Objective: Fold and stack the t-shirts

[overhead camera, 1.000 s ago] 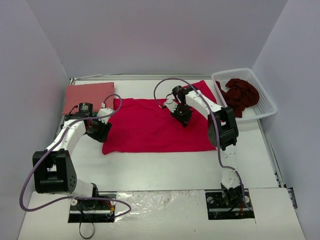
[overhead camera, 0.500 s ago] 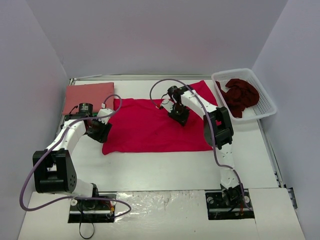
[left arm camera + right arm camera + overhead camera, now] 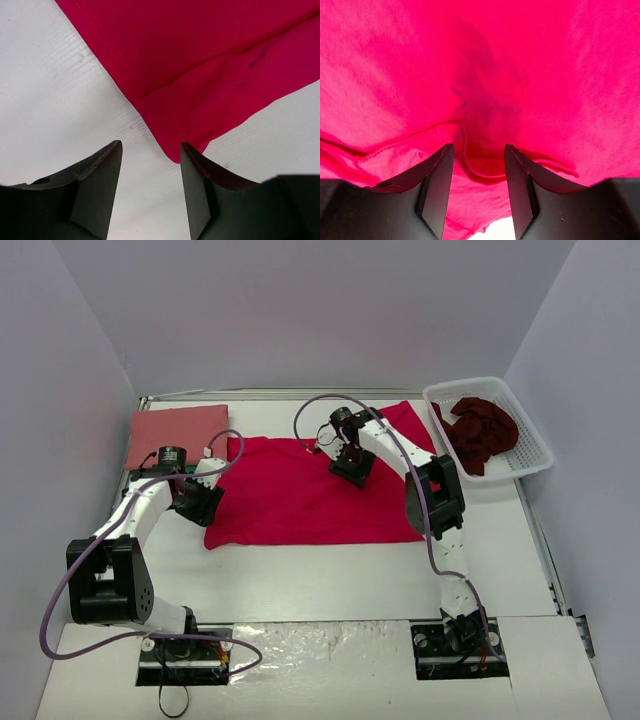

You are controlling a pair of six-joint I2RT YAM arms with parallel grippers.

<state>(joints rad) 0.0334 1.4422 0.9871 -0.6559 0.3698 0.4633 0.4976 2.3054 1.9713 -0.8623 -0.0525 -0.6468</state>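
Crimson t-shirt (image 3: pixel 300 495) lies spread on the table (image 3: pixel 330 580). I see right gripper (image 3: pixel 479 150) jaws parted astride a raised pucker, and left gripper (image 3: pixel 150 150) parted, empty, at the hem corner. Risk: lifting may snag that pucker, skewing the fold.

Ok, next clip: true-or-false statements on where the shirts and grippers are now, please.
1. The crimson t-shirt lies spread on the table. True.
2. The maroon t-shirt lies folded on the table. False: it sits crumpled in the white basket.
3. The salmon-red t-shirt lies folded at the table's far left corner. True.
4. The left gripper is shut on the crimson t-shirt's corner. False: its jaws stand apart by that corner.
5. The right gripper hangs over the basket. False: it is over the crimson t-shirt, open.
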